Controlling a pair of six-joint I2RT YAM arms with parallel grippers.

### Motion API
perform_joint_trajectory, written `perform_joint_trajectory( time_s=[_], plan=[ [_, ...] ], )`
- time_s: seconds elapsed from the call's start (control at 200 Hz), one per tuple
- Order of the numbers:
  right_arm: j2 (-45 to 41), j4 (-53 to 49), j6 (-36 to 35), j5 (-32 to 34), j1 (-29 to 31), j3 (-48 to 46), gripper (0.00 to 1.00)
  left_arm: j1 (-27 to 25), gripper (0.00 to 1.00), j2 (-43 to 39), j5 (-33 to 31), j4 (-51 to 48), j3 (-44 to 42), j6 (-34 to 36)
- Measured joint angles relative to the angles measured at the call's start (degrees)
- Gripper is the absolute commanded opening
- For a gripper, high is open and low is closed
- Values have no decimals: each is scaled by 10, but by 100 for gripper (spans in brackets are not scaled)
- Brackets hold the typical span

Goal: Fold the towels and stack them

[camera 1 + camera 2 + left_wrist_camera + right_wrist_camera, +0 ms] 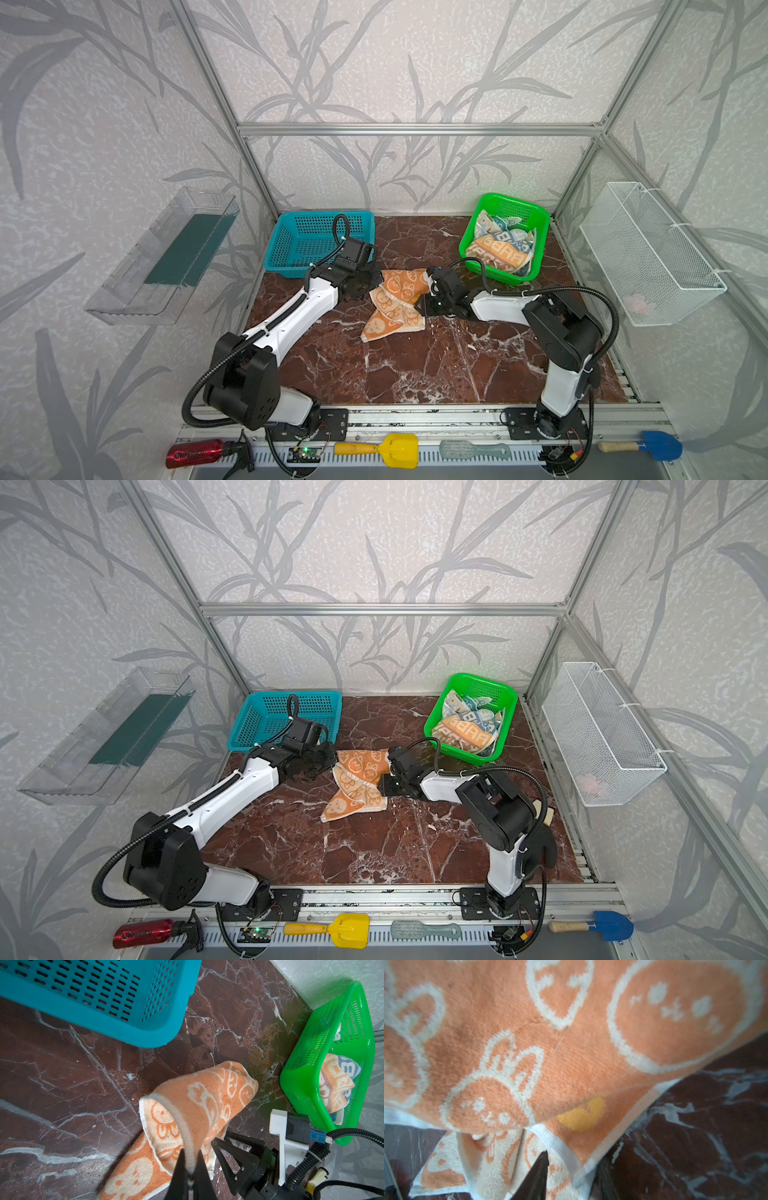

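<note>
The orange towel (395,303) (357,779) with white bunnies lies crumpled mid-table, partly lifted. My left gripper (376,284) (332,762) is at its left side. In the left wrist view it (190,1167) is shut on the towel's white hem (187,1136). My right gripper (422,305) (382,787) is at the towel's right side. In the right wrist view its jaws (572,1167) stand apart around a white-hemmed corner of the towel (571,1043), with one dark finger (537,1176) over cloth. A striped towel (500,249) (467,729) (334,1086) with "RABBIT" letters lies bunched in the green basket.
The green basket (471,226) (436,712) (301,1076) stands back right, just behind the right arm. An empty teal basket (320,215) (291,694) (116,1028) stands back left, behind the left wrist. Brown marble table (415,374) spreads in front of the towel.
</note>
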Motion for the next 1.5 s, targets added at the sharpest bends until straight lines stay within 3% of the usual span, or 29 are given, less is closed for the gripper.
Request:
perform_joint_trajectory(
  time_s=[0.245, 0.385, 0.73, 1.205, 1.499],
  plan=[
    [0, -17, 18, 7, 0, -1, 9, 0, 0, 0, 0, 4, 0, 0],
    [0, -37, 15, 17, 0, 9, 1, 0, 0, 0, 0, 4, 0, 1],
    [-61, -171, -51, 67, -3, 84, 0, 3, 0, 0, -16, -14, 22, 23],
    [-322, -342, -188, 142, -16, 291, 0, 1, 0, -21, -26, -41, 282, 111],
    [-462, -412, -233, 133, -16, 369, 0, -53, 0, -87, 12, -72, 410, 153]
  ],
)
